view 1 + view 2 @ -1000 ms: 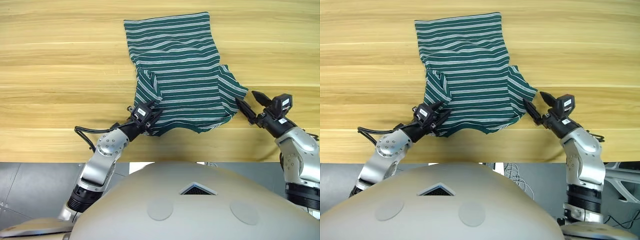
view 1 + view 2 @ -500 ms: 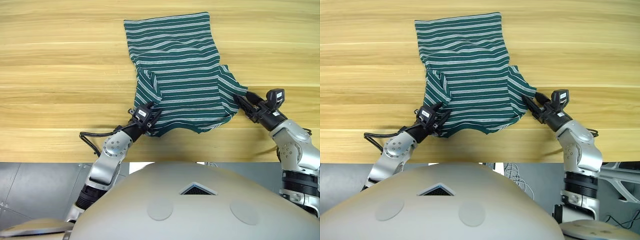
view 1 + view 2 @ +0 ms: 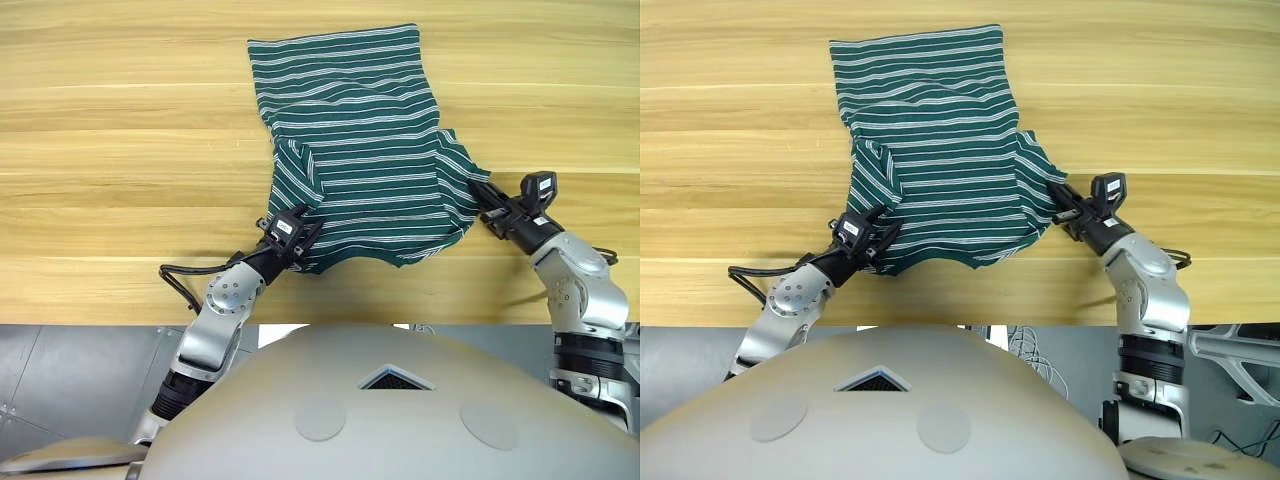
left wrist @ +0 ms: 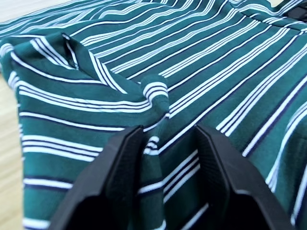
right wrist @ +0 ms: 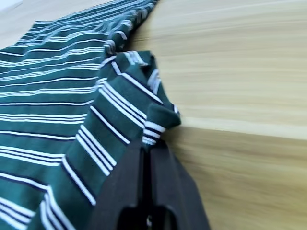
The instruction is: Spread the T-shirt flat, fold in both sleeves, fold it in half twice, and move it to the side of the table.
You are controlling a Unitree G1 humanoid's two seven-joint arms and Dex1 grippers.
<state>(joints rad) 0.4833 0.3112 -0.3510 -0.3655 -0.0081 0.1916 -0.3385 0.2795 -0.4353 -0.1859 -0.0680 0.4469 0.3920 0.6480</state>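
Note:
A dark green T-shirt (image 3: 365, 140) with white stripes lies mostly flat on the wooden table (image 3: 120, 150), its neckline toward me. My left gripper (image 3: 304, 233) sits at the shirt's near left corner. In the left wrist view its fingers (image 4: 122, 167) stand apart, open, with striped cloth (image 4: 192, 62) lying between and under them. My right gripper (image 3: 483, 196) is at the shirt's right sleeve (image 3: 460, 170). In the right wrist view it (image 5: 146, 146) is shut on the sleeve's folded edge (image 5: 144, 103).
The table's front edge (image 3: 100, 322) runs under both forearms, with grey floor (image 3: 60, 370) below it. Bare wood stretches to the left and right of the shirt and beyond its far hem (image 3: 335, 38).
My right gripper has moved in to the sleeve from the right and gone from open to shut on its edge. The left gripper has barely shifted at the near left corner.

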